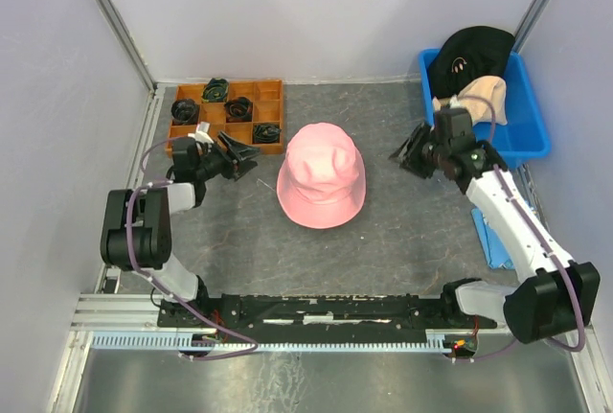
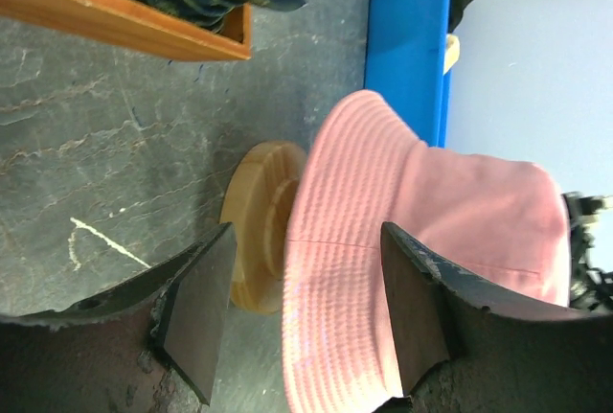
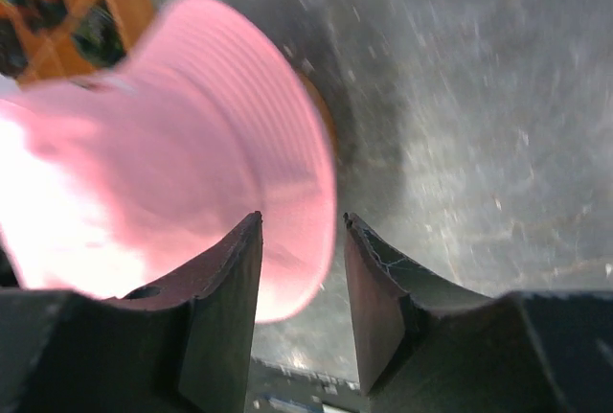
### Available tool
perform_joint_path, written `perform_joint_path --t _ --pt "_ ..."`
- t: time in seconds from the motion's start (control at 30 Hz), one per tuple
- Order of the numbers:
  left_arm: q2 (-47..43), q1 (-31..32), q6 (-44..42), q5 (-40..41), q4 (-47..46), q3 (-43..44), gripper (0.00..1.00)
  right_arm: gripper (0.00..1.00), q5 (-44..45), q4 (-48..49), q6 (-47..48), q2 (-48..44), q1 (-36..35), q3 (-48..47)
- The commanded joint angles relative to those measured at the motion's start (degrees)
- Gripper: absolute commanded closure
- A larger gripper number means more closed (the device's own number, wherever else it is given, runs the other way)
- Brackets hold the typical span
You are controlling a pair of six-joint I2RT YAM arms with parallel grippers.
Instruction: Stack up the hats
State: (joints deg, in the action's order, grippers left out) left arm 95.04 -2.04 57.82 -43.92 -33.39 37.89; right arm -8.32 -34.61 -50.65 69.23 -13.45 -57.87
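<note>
A pink hat (image 1: 321,175) sits over a wooden stand (image 2: 254,231) in the middle of the table, its brim hanging down all round. My left gripper (image 1: 244,157) is a short way left of it, open and empty; the left wrist view shows the hat (image 2: 421,240) beyond the open gripper (image 2: 306,240). My right gripper (image 1: 407,156) is to the hat's right, open and apart from it. In the right wrist view the hat (image 3: 144,164) lies ahead of the gripper (image 3: 302,217). A black hat (image 1: 469,54) and a beige hat (image 1: 479,97) lie in the blue bin (image 1: 532,135).
An orange wooden tray (image 1: 280,116) with dark coiled bundles (image 1: 238,106) stands at the back left, just behind my left gripper. The blue bin is in the back right corner. A blue cloth (image 1: 493,240) lies by the right arm. Grey walls close in both sides.
</note>
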Motion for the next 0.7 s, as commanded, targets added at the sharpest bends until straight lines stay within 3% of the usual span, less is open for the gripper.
perform_joint_path --t 0.0,0.2,0.4,0.67 --pt "-7.5 -0.8 -0.8 3.9 2.7 3.1 0.31 0.52 9.3 -6.7 7.6 4.3 1.0 -16.8" --pt "-12.7 -0.9 -6.6 5.8 13.7 8.4 0.31 0.48 14.4 -11.7 13.8 17.6 9.0 -37.2" --pt "-13.1 -0.9 -4.8 4.3 12.3 7.4 0.31 0.44 18.0 -18.2 16.9 32.9 14.4 -57.0" --pt "-11.9 -0.9 -4.8 3.4 12.5 9.7 0.31 0.25 20.9 -29.6 18.4 53.2 20.1 -82.4"
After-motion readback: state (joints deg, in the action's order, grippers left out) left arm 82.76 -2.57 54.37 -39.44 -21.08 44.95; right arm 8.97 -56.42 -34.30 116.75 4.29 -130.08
